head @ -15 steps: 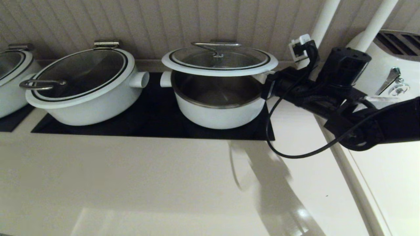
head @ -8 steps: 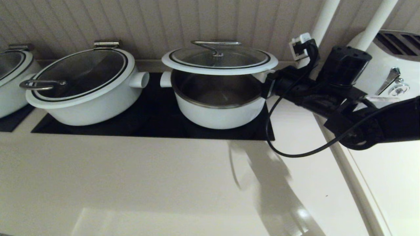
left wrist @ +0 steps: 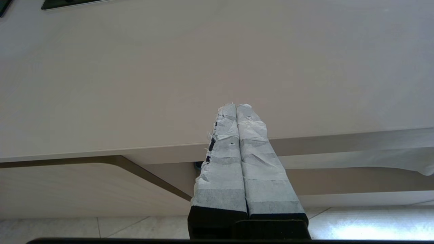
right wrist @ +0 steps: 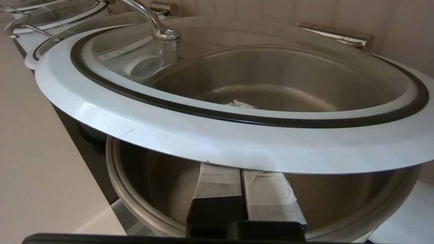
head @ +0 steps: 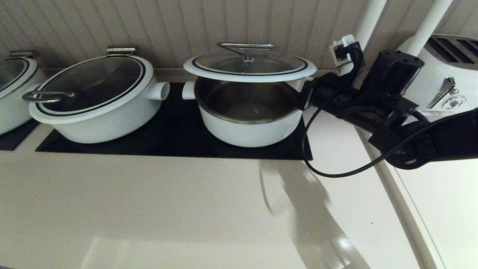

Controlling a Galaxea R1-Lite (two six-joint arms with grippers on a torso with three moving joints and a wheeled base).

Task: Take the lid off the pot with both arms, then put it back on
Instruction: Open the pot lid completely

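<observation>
Lid (head: 249, 66) of glass, with a broad white rim, thin black ring and bent steel bar handle, hung tilted above the pot (head: 249, 117), raised at the front so the steel liner showed beneath. Its rim rested on top of the right end effector (right wrist: 241, 169), whose two cloth-wrapped fingers lay pressed together under the lid's right edge, propping it rather than clamping it. That arm reached in from the pot's right side, so the lid lay directly above and beyond its tips. The pot itself sat on a black panel (head: 175, 138) set into the pale, smooth counter (head: 149, 205), with a wider white pot (head: 97, 101) to its left. The left end effector (left wrist: 236, 107), fingers together and holding nothing, hung well away at the counter's near edge. Any lowering would probably need to follow the hinge at the back.
</observation>
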